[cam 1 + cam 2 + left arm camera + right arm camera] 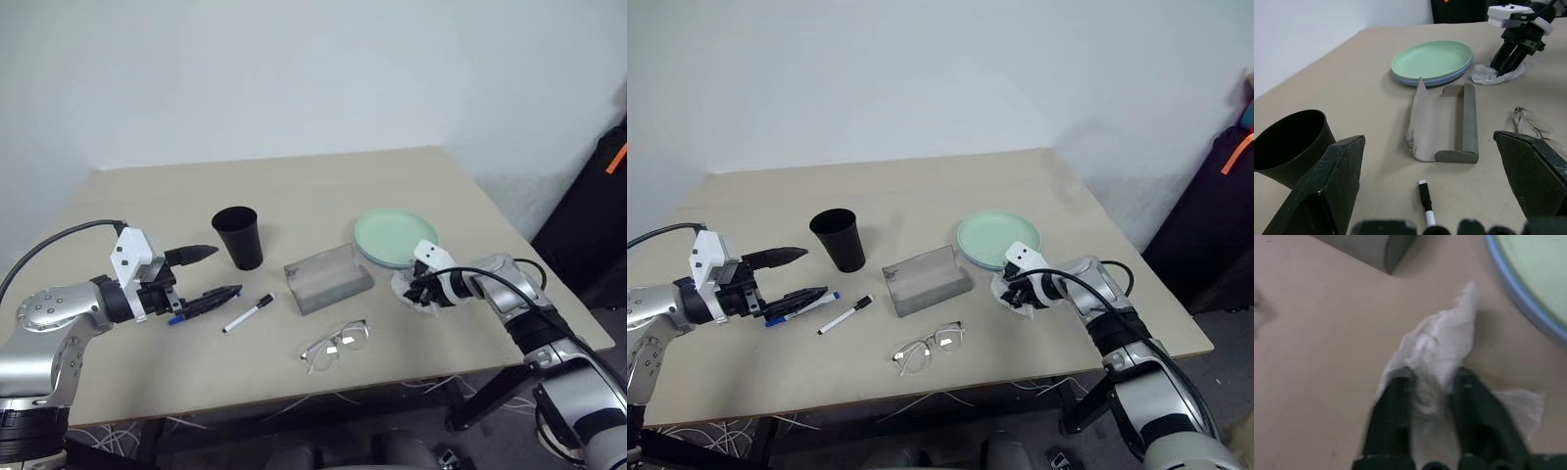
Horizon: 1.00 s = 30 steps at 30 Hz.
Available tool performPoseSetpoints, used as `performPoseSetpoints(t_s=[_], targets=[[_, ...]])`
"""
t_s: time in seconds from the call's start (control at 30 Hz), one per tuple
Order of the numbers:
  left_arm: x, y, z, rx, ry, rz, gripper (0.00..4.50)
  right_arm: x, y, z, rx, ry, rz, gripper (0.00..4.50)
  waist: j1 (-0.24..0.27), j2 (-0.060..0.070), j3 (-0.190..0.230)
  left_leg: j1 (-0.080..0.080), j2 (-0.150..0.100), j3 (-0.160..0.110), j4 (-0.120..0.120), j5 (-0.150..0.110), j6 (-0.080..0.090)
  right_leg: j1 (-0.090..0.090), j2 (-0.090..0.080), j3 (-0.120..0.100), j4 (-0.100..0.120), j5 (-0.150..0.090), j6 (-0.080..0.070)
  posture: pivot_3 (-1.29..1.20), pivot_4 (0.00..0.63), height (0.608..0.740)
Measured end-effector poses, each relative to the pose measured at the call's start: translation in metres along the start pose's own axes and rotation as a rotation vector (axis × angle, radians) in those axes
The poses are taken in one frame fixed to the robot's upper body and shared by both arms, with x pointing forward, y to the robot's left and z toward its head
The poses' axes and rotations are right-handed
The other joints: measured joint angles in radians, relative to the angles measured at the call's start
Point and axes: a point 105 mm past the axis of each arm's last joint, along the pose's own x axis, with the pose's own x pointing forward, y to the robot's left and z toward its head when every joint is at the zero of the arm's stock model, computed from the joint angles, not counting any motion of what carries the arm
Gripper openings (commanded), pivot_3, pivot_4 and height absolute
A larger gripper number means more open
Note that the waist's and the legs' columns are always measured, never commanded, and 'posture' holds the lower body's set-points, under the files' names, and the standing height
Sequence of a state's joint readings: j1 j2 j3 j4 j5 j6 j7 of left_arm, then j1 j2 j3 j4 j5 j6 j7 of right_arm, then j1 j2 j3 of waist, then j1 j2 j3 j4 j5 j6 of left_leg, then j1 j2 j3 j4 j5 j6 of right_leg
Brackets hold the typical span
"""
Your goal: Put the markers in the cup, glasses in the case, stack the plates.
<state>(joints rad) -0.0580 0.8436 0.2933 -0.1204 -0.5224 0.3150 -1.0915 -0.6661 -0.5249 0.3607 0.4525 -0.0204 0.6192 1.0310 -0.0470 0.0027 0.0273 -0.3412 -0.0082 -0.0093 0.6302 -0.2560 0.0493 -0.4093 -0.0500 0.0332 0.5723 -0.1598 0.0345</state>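
Pinching a crumpled white tissue (1442, 345), the right gripper (1429, 382) points down at the table (323, 176), its two black fingers closed narrowly with a fold of the paper between them. The tissue lies just beside the stacked plates (1432, 61), the pale green one resting on top of the light blue one, whose rim shows underneath.

On the other side of the table, the left gripper (206, 272) hovers with its fingers spread wide and nothing between them. Under its lower finger lies the blue marker (784, 315), partly hidden. The black-capped marker (248, 313) lies just beside it, flat on the table, apart from the gripper.

A black cup (238, 236) stands upright behind the markers, its mouth open upward. Between the cup and the plates sits the grey case (328, 277), lying open. The glasses (335, 345) rest on the table near the front edge, in front of the case and not touching it.
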Motion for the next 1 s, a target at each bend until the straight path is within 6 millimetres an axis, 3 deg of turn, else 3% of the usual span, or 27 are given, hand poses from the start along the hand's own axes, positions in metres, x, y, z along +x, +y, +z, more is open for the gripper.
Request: performPoseSetpoints(t_s=[0.53, 0.6, 0.77, 0.83, 0.9, 1.0], targets=[[0.0, 0.0, 0.0, 0.0, 0.0, 0.0, 4.5, -0.005, 0.003, 0.006, 0.008, -0.025, 0.042, 0.05, 0.0, 0.001, 0.001, -0.001, 0.001, 0.0, -0.001, 0.0, 0.001, -0.001, 0.0, -0.001, 0.001, 0.0, 0.0, 0.0, 0.0, 0.732], [0.0, 0.0, 0.0, 0.0, 0.0, 0.0, 4.5, -0.012, 0.0, 0.02, 0.022, -0.07, 0.054, 0.05, 0.0, 0.002, 0.002, -0.002, 0.0, 0.0, -0.001, 0.001, 0.002, -0.002, 0.0, -0.001, 0.001, 0.0, 0.0, 0.0, 0.0, 0.732], [0.001, 0.001, 0.002, 0.006, -0.004, -0.003, 4.5, -0.046, -0.024, 0.084, 0.0, -0.26, -0.028, 0.05, -0.001, 0.002, 0.002, -0.002, 0.001, 0.0, -0.002, 0.001, 0.001, -0.002, 0.0, -0.002, 0.001, 0.0, 0.0, 0.0, 0.0, 0.732], [0.002, 0.002, 0.004, 0.011, -0.009, -0.003, 4.5, -0.051, -0.033, 0.102, 0.007, -0.322, -0.077, 0.05, -0.001, 0.002, 0.001, -0.001, 0.001, 0.0, -0.002, 0.0, 0.0, -0.002, 0.0, -0.003, 0.001, 0.0, 0.0, 0.0, 0.0, 0.732], [0.003, 0.002, 0.004, 0.014, -0.012, -0.004, 4.5, -0.047, -0.039, 0.108, 0.03, -0.345, -0.112, 0.05, -0.001, 0.002, 0.001, -0.002, 0.001, 0.0, -0.002, 0.0, 0.0, -0.002, 0.0, -0.003, 0.001, 0.0, 0.0, 0.0, 0.0, 0.732], [0.003, 0.003, 0.004, 0.01, -0.01, -0.002, 4.5, -0.04, -0.043, 0.103, 0.061, -0.336, -0.121, 0.05, 0.0, 0.002, 0.001, -0.003, -0.001, -0.001, -0.002, 0.001, 0.002, -0.002, 0.0, -0.003, 0.001, 0.0, 0.0, 0.0, 0.0, 0.732]])
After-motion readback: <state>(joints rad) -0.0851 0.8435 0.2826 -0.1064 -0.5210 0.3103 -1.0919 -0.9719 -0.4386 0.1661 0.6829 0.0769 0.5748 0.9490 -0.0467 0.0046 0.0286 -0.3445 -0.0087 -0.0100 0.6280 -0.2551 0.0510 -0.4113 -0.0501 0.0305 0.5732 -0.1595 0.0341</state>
